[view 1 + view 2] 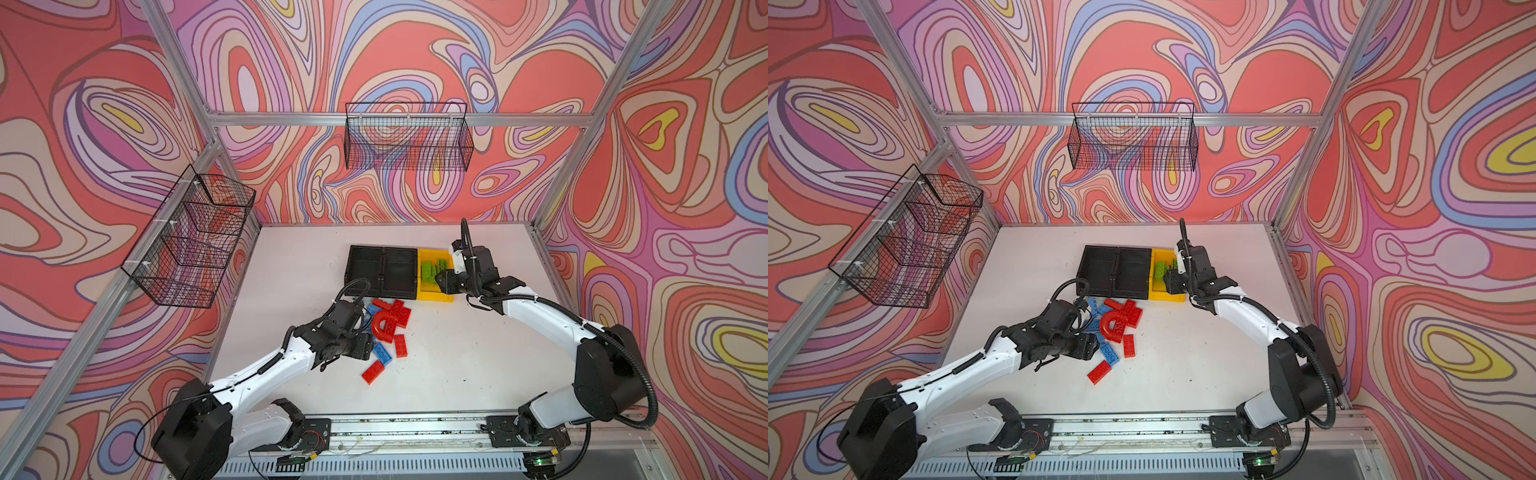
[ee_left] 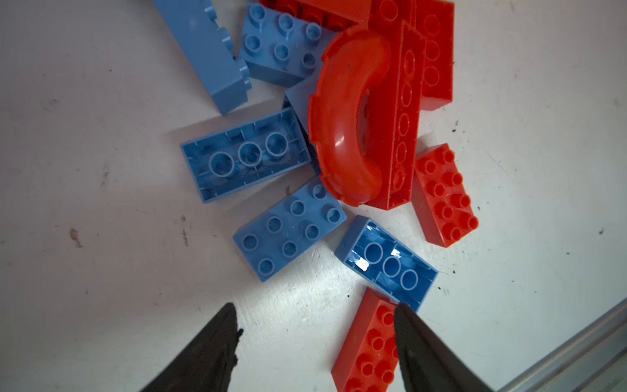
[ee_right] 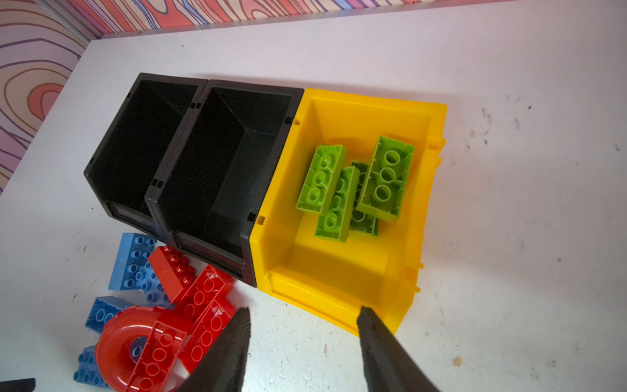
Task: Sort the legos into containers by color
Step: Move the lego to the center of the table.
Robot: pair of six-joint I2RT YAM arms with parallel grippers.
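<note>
Blue bricks (image 2: 289,234) and red bricks (image 2: 444,197), studded and some lying hollow side up, sit jumbled around a glossy red arch (image 2: 342,135) on the white desk (image 2: 101,237), just ahead of the left claw (image 2: 315,339), which is spread and empty. Lime-green bricks (image 3: 386,180) lie hollow side up in the yellow bin (image 3: 437,135), ahead of the right claw (image 3: 303,342), also parted and empty. Two black bins (image 3: 254,89) adjoin the yellow one in a row.

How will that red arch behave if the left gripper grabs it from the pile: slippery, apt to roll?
The red arch looks glossy and rounded, so a grip may slip on its curve. It seems stiff, hollow plastic, probably light. It overlaps a blue brick and touches a long red brick, so lifting it will likely disturb both.
</note>
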